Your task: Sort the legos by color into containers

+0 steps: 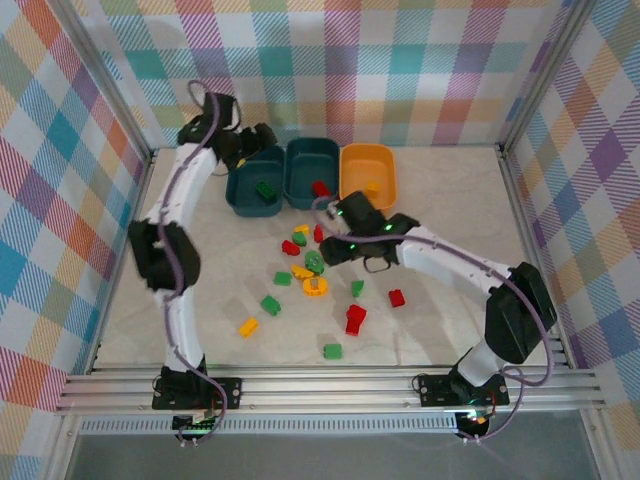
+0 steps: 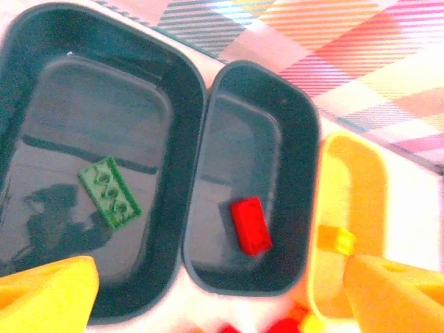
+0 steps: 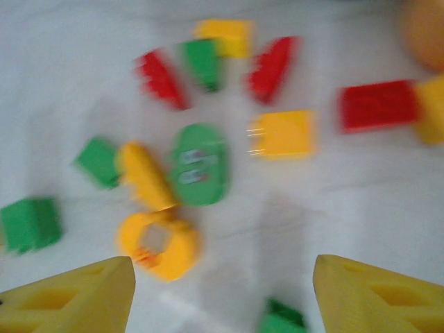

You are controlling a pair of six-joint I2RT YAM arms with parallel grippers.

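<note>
1. Three tubs point(image 1: 300, 152), two teal, one orange, lined along far tabletop point(image 1: 450, 220), one brick point(image 2: 109, 192) apiece.
2. Roughly fourteen bricks point(image 1: 314, 262) loose mid-tabletop.
3. Left fingers point(image 2: 48, 291) spread empty over tubs; right fingers point(image 3: 76, 295) likewise over bricks.
4. Plaid walls point(image 1: 400, 60) around.

Motion blurs the legos point(image 3: 201, 163) in the right wrist view, studs unreadable, and a green brick point(image 3: 281, 320) is cut off at its bottom edge. In the left wrist view the left teal tub point(image 2: 41, 41) runs past the left edge. A fingertip point(image 2: 402, 291) of the left gripper point(image 2: 222, 295) hides the near right corner of the orange tub point(image 2: 361, 180), and red bricks point(image 2: 281, 325) at the bottom edge are blurred.
</note>
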